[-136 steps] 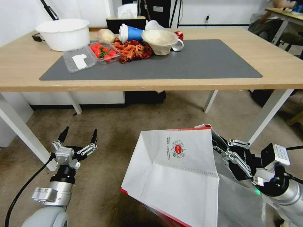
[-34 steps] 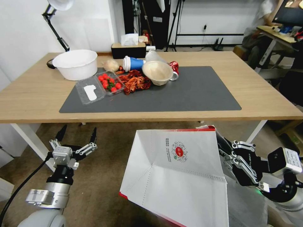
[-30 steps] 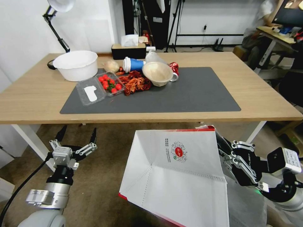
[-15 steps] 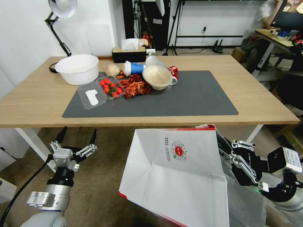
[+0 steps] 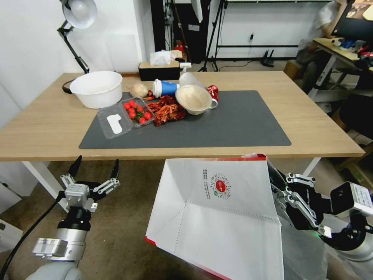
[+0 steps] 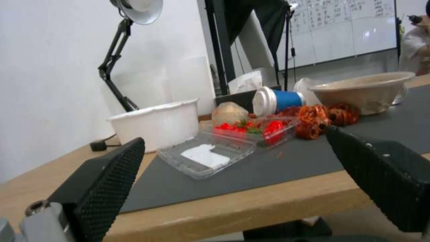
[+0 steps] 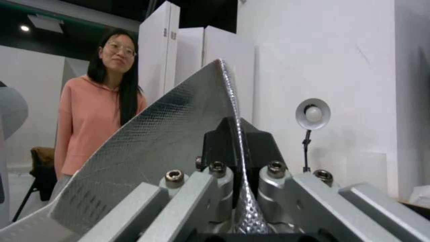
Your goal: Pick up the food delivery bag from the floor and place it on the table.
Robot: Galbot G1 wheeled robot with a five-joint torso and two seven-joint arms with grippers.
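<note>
The food delivery bag (image 5: 217,217), white with a round red logo and a red edge, hangs tilted off the floor (image 5: 124,225), just in front of the table's (image 5: 46,128) near edge. My right gripper (image 5: 272,175) is shut on the bag's right edge. In the right wrist view the right gripper (image 7: 235,131) pinches the bag's silver foil lining (image 7: 152,151). My left gripper (image 5: 97,165) stands open and holds nothing, low at the left, below the table's edge. In the left wrist view its dark pads (image 6: 107,181) are spread wide, facing the tabletop.
On the dark grey mat (image 5: 233,124) and beside it, toward the far left, lie a white bowl (image 5: 97,88), a cherry tomato box (image 5: 130,114), red crayfish (image 5: 167,111), a blue cup (image 5: 165,88) and a paper bowl (image 5: 193,99). A lamp (image 5: 77,15) stands at the left and a white table leg (image 5: 39,179) near my left arm.
The whole picture has shifted: the table now sits lower in view and more of the room behind shows, so the camera has moved. The bag and both grippers keep their places in the picture.
</note>
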